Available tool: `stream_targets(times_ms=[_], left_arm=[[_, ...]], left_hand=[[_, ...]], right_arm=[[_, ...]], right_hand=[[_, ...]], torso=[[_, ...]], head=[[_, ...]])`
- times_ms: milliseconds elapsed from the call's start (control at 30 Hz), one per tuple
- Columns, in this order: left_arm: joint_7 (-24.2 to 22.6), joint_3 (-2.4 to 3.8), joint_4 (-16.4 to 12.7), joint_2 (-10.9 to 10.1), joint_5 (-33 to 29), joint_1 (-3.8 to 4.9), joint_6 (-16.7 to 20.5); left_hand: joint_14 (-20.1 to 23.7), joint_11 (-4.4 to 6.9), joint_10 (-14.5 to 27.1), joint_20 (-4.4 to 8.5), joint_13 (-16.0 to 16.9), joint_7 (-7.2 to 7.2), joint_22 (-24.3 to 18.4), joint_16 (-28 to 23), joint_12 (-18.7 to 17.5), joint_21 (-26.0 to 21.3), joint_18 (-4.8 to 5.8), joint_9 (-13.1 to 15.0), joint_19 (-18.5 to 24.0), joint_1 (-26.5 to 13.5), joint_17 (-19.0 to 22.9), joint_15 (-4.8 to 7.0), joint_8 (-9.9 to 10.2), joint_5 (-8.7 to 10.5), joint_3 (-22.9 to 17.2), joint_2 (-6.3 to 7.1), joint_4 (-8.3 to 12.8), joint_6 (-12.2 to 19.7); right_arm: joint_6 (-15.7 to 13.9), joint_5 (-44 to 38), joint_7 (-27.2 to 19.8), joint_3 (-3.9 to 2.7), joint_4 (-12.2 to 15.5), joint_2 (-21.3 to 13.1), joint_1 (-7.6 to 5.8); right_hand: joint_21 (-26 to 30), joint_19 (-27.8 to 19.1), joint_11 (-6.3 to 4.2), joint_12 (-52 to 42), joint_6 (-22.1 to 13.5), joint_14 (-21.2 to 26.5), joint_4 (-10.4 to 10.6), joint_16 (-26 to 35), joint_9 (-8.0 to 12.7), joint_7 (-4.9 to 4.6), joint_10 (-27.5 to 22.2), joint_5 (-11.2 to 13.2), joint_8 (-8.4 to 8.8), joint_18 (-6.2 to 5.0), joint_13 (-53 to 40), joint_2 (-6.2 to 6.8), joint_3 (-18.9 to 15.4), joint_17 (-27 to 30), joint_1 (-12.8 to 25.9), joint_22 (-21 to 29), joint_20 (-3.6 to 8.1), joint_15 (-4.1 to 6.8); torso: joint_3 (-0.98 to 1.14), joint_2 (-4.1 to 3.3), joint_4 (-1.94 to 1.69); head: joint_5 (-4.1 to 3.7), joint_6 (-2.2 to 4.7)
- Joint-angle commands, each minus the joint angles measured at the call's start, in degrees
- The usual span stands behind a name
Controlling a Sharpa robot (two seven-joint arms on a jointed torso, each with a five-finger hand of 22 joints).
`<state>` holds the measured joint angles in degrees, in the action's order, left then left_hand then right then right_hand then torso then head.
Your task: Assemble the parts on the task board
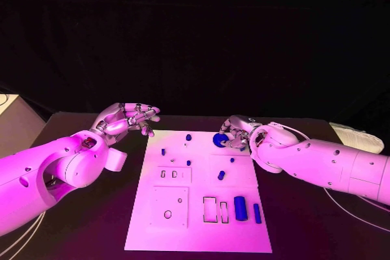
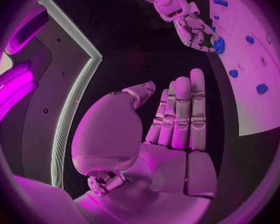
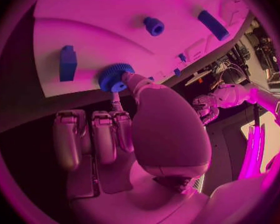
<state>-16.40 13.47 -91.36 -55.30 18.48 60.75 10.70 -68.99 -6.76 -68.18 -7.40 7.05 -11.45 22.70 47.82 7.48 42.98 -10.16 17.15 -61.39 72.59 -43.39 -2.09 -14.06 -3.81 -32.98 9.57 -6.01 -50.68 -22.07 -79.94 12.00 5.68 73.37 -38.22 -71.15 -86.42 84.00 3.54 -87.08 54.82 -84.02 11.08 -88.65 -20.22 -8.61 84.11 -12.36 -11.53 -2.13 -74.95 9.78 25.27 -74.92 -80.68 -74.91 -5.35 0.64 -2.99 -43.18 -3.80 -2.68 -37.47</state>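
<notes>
Right hand (image 1: 238,133) pinching a blue gear (image 1: 219,140) at the task board (image 1: 195,237) edge just beside it; left hand (image 1: 123,120) hovering released, holding nothing.

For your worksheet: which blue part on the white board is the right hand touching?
The round toothed gear at the board's far edge; the right hand pinches it.

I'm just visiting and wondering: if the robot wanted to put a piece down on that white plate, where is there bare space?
The near edge of the task board, below the long blue cylinder, looks bare. The far right corner is crowded: the right hand touches a blue gear there. The left hand hovers off the far left corner.
</notes>
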Motion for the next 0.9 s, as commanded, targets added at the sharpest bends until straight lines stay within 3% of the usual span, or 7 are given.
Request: stream_targets(times_ms=[33,367,600,900], left_arm=[[-0.21,0.04,0.02,0.11,0.21,0.02,-1.09],[-0.15,0.04,0.29,0.39,0.21,0.02,-1.24],[-0.17,0.04,0.37,0.86,0.21,0.01,-1.36],[-0.14,0.04,0.31,1.1,0.23,0.02,-1.4]], left_hand=[[0.41,-0.02,0.37,-0.09,0.12,0.05,0.13,0.28,0.34,0.21,-0.24,0.1,0.51,0.43,-0.1,-0.2,0.27,0.28,-0.12,-0.18,0.06,0.43],[0.41,-0.02,0.37,-0.09,0.12,0.05,0.13,0.28,0.34,0.21,-0.24,0.1,0.51,0.43,-0.1,-0.2,0.27,0.28,-0.12,-0.18,0.06,0.43],[0.44,-0.03,0.42,-0.1,0.15,0.04,0.18,0.32,0.37,0.28,-0.24,0.14,0.55,0.44,-0.12,-0.21,0.27,0.28,-0.13,-0.23,0.03,0.45],[0.46,-0.05,0.46,-0.12,0.2,0.02,0.22,0.36,0.41,0.35,-0.24,0.17,0.6,0.4,-0.13,-0.23,0.27,0.29,-0.11,-0.25,-0.03,0.48]], right_arm=[[-4.69,-2.93,-2.08,-0.03,0.59,0.04,0.01],[-7.84,-7.51,-1.26,-0.07,4.15,0.92,-0.05],[-7.26,-9.03,-0.31,0.0,3.71,4.39,-0.03],[-6.01,-11.17,1.23,0.24,2.66,8.28,0.57]], right_hand=[[-0.31,4.23,-0.38,0.3,0.78,-5.28,-0.07,-0.27,-0.81,0.75,2.33,0.8,-1.91,1.14,-11.57,-1.07,1.11,-11.97,1.56,-11.31,0.54,0.43],[-0.48,4.32,-0.39,0.22,0.79,-5.32,-0.61,-0.33,-0.92,0.77,2.46,1.07,-2.27,1.2,-11.68,0.06,1.96,-12.14,2.68,-11.54,0.53,0.42],[-0.67,4.43,-0.36,0.15,0.62,-5.35,-0.77,-0.37,-0.91,0.74,2.56,1.11,-2.34,1.25,-11.76,0.99,2.17,-12.26,3.65,-11.77,0.52,0.4],[-0.61,4.4,-0.37,0.27,0.57,-5.33,-1.1,-0.34,-0.91,0.75,2.45,1.13,-2.39,1.24,-11.64,1.45,2.33,-12.18,3.78,-11.72,0.51,0.4]], torso=[[0.01,0.03,0.01],[-0.08,0.11,-0.05],[-0.09,-0.09,-0.26],[-0.14,-0.22,-0.32]], head=[[0.07,0.27],[0.25,0.69],[0.32,1.03],[0.72,0.85]])
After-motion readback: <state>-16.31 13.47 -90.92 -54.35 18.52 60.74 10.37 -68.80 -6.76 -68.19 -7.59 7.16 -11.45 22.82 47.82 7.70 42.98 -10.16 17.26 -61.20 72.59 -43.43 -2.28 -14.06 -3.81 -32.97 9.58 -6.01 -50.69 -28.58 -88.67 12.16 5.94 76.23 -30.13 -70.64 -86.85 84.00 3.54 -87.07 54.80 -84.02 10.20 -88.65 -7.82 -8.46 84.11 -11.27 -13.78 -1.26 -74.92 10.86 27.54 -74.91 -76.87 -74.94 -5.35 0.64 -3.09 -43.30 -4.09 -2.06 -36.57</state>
